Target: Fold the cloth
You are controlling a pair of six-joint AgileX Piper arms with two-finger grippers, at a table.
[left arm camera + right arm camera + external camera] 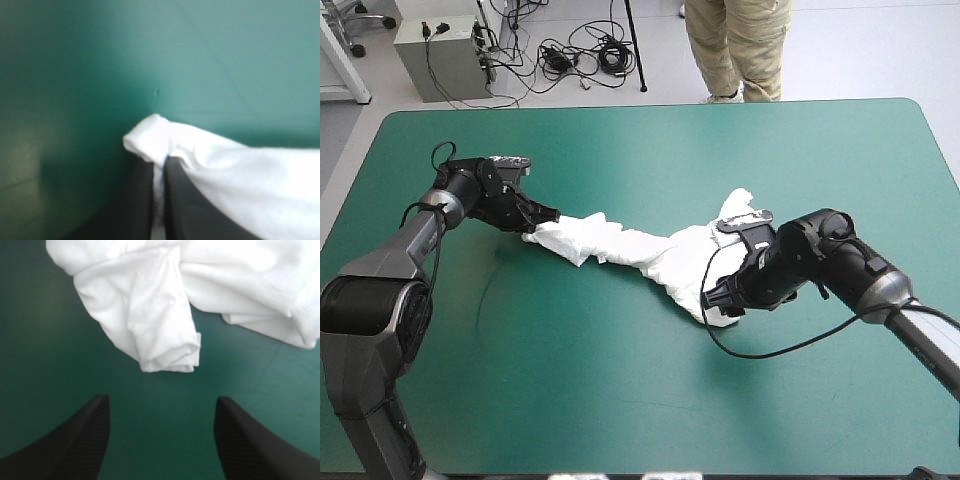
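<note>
A white T-shirt (640, 250) lies crumpled and drawn out into a long, rope-like band across the middle of the tabletop (620, 400). It slants from a point toward the left edge down to a thicker heap closer to the right and near edges.

The left gripper (542, 215) sits at the band's left tip. Its black fingers are pressed almost together with a fold of white cloth pinched between them. A small lip of fabric pokes out past the fingertips, over the teal-green cover (75, 75). This grip seems meant to anchor or pull that end, so the bunched shirt can be stretched out before any fold is made.

The right gripper (720, 298) is well above the table at the heap's near side, with its fingers spread wide and holding nothing. Bare cover shows between them. Just ahead of it lies a rolled end (167, 352) of the shirt, possibly a sleeve, though I cannot tell. The open stance suggests it is lined up to take hold there.

Nothing I can see stands between those open fingers and the cloth. The real obstacle is the shirt itself. It is twisted and layered, so its hem and sleeves are hard to tell apart, and a grab could catch several layers at once.
</note>
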